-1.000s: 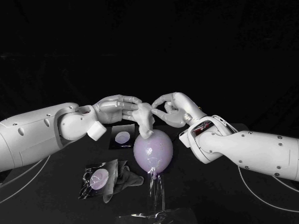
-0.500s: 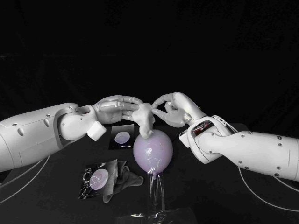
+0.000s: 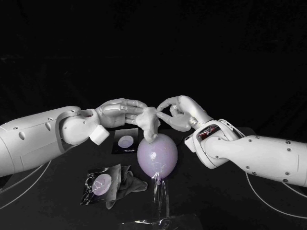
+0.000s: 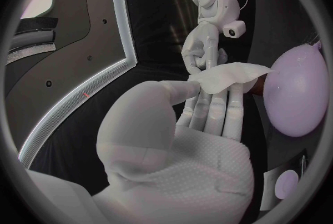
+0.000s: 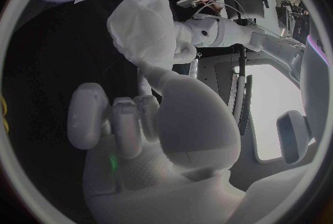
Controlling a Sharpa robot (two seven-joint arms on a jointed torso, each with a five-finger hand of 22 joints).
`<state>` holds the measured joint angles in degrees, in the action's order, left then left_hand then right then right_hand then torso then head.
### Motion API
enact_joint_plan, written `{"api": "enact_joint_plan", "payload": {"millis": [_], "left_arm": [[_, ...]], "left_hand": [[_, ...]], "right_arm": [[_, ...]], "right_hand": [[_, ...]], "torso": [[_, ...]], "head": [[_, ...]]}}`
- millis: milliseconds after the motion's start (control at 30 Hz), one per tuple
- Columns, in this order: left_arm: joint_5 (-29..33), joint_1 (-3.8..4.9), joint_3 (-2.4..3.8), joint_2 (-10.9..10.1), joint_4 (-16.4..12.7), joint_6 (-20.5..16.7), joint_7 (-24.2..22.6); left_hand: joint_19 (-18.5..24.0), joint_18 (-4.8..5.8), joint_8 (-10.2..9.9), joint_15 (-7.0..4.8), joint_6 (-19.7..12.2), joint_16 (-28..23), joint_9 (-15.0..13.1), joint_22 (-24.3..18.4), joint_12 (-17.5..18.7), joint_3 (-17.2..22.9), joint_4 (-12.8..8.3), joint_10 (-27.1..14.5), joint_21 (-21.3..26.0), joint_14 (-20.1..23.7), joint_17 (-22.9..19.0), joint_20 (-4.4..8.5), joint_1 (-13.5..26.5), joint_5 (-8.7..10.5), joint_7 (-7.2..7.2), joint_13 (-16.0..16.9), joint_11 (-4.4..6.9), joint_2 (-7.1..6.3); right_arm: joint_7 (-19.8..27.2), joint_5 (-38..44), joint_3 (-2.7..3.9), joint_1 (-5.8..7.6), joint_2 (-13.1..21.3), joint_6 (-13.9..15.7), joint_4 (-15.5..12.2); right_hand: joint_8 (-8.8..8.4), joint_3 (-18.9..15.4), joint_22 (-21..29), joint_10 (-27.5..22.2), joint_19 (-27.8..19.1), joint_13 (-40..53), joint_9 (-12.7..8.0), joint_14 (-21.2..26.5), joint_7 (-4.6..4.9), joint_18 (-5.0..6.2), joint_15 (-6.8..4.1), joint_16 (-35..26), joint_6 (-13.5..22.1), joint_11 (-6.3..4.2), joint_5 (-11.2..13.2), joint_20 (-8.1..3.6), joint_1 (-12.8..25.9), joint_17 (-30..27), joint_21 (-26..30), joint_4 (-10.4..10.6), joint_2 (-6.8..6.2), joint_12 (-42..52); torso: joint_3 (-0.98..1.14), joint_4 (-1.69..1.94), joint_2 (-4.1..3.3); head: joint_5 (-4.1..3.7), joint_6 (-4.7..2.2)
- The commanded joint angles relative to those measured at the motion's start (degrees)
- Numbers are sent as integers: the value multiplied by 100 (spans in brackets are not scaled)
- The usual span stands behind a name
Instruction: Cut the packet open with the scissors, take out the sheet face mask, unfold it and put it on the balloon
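Mask (image 3: 148, 122) static above black table (image 3: 216, 201)

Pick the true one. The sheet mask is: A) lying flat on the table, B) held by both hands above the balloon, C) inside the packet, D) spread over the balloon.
B: the left hand and the right hand both hold the bunched sheet mask over the top of the balloon.

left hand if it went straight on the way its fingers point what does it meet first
Past the sheet mask it pinches, the left hand would likely meet the right hand facing it; the balloon sits below that line.
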<state>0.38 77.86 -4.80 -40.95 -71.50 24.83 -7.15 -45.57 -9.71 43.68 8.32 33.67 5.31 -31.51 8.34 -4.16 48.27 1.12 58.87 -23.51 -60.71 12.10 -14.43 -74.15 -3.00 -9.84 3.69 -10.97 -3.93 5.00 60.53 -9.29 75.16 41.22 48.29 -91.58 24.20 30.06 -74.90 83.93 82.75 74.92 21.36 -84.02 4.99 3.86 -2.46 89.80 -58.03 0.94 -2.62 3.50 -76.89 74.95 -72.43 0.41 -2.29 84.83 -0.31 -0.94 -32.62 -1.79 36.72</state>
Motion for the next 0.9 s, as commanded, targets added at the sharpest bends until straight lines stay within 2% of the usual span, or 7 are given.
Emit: {"api": "enact_joint_plan", "payload": {"millis": [33, 667, 900], "left_arm": [[8, 4, 6, 2, 0, -37, 59], [-259, 4, -3, 32, 37, -136, 279], [-418, 3, -9, 57, 46, -235, 272]], "left_hand": [[-35, -72, -40, -15, -2, 0, 28, -8, 34, -34, 8, -12, -22, -43, 9, 4, -3, 12, -485, -7, -14, -68], [-121, -84, -188, -12, -14, 43, 339, -110, 25, -379, 250, -70, 83, -98, 66, -38, 159, 13, -494, 0, -25, -283], [-189, -89, -325, -21, -13, 57, 535, -194, 9, -598, 337, -57, 184, -100, 96, -48, 154, 13, -477, 5, -12, -392]], "right_arm": [[-16, 91, 7, 3, 7, 19, -17], [-290, 160, 14, 9, -5, -267, -38], [-436, 259, 17, 33, -18, -362, -38]], "right_hand": [[21, 32, -1054, 283, 33, 1096, 311, -598, -12, -42, -39, 20, -16, -36, -17, -8, -5, 1505, -29, -5, 30, 27], [62, 70, -1059, 304, 44, 1119, 334, -598, -17, -46, -45, 20, -4, -42, -17, -15, 10, 1505, -52, -38, 3, 53], [75, 81, -1060, 305, 46, 1120, 340, -598, -18, -47, -46, 20, 0, -43, -17, -17, 16, 1505, -56, -50, -7, 53]], "torso": [[-1, 0, 0], [-2, 1, -3], [-3, 3, 0]], "head": [[1, 2], [-10, 59], [-20, 73]]}}
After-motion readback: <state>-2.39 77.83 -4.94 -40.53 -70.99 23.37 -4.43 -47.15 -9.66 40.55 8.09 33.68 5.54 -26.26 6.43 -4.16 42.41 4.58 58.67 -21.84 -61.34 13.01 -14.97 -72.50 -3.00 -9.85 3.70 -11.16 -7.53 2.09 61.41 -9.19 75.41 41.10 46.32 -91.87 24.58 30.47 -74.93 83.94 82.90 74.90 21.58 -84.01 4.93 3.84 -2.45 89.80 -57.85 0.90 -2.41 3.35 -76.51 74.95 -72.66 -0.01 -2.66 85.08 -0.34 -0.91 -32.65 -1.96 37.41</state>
